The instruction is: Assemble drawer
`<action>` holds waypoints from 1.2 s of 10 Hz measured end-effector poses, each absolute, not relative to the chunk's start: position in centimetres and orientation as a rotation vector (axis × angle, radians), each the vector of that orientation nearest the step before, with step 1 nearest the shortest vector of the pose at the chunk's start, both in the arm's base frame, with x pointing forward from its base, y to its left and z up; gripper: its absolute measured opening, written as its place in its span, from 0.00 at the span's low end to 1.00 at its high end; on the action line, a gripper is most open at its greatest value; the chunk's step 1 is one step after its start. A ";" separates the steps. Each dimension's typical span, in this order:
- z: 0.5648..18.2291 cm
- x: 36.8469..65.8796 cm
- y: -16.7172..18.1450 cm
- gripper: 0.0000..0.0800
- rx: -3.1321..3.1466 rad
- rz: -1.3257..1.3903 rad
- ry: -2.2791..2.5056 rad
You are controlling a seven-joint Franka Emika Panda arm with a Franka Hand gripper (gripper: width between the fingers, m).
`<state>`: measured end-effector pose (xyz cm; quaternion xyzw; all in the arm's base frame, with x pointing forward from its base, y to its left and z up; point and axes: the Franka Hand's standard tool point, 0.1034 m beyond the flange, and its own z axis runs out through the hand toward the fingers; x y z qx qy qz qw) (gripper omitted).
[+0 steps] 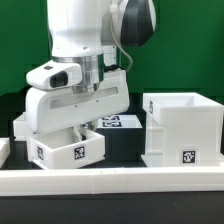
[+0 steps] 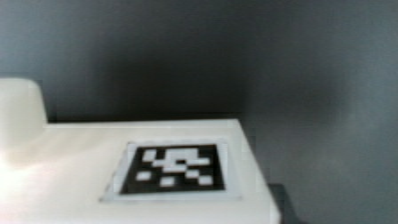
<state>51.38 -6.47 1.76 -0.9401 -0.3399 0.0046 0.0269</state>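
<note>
The drawer's tall boxy housing (image 1: 182, 130) stands at the exterior view's right, open at the top, with a tag low on its front. A shallow small tray (image 1: 68, 149) with a tag on its front sits at the lower left. My gripper (image 1: 73, 128) is directly over this tray and reaches down to it; one finger shows inside it, down to the dark tip at the tray wall. The wrist view shows a white tagged face (image 2: 175, 168) very close, with a white knob-like lump (image 2: 18, 115) beside it. No fingers show there.
A long low white rail (image 1: 130, 178) runs along the front. The marker board (image 1: 120, 122) lies behind, between the arm and the housing. Another white part (image 1: 19, 124) shows partly behind the arm at the left. The backdrop is green.
</note>
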 end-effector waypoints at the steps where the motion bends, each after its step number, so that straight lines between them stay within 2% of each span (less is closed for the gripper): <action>1: 1.9 51.5 -6.3 0.05 -2.848 -0.001 -1.221; 10: 1.7 51.8 -6.0 0.05 -2.223 0.047 -2.215; 12: 1.7 51.9 -5.9 0.05 -2.163 0.068 -2.288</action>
